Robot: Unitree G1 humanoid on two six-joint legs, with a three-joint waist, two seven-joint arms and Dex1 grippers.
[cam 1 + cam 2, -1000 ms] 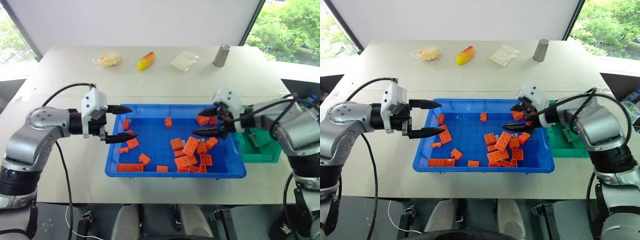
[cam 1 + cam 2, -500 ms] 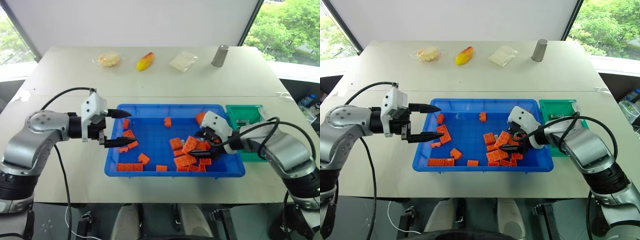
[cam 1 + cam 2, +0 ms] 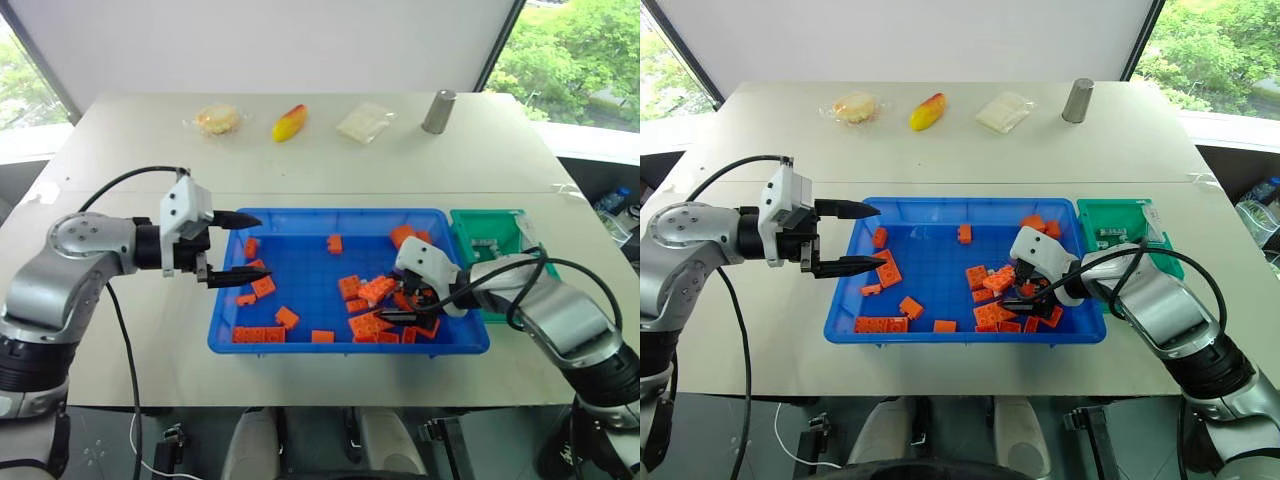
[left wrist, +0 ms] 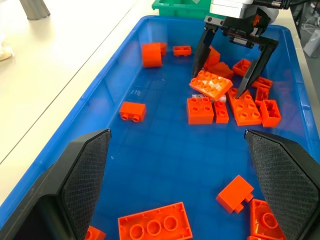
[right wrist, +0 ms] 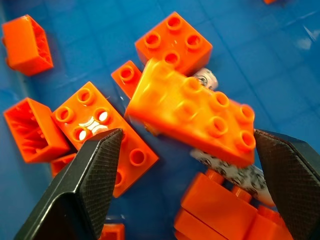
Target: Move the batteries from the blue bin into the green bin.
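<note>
The blue bin (image 3: 330, 213) holds several orange bricks. My right gripper (image 3: 388, 300) is down in its right half, open, with its fingers either side of a tilted orange brick (image 5: 192, 112). A silver-grey battery (image 5: 231, 168) lies under that brick, mostly hidden; one end (image 5: 206, 78) peeks out. From the left wrist view the right gripper (image 4: 216, 85) straddles the same brick (image 4: 211, 84). My left gripper (image 3: 255, 245) hovers open over the bin's left rim with nothing in it. The green bin (image 3: 490, 262) stands against the blue bin's right side.
Orange bricks (image 3: 262, 335) lie scattered in the blue bin, thickest around the right gripper. At the table's far edge stand a grey metal cup (image 3: 440, 110), a yellow fruit (image 3: 290, 122), a wrapped bun (image 3: 218, 118) and a pale packet (image 3: 365, 120).
My right gripper has come down from beside the bin's right rim into the brick pile, still open. The left gripper has stayed where it was.
</note>
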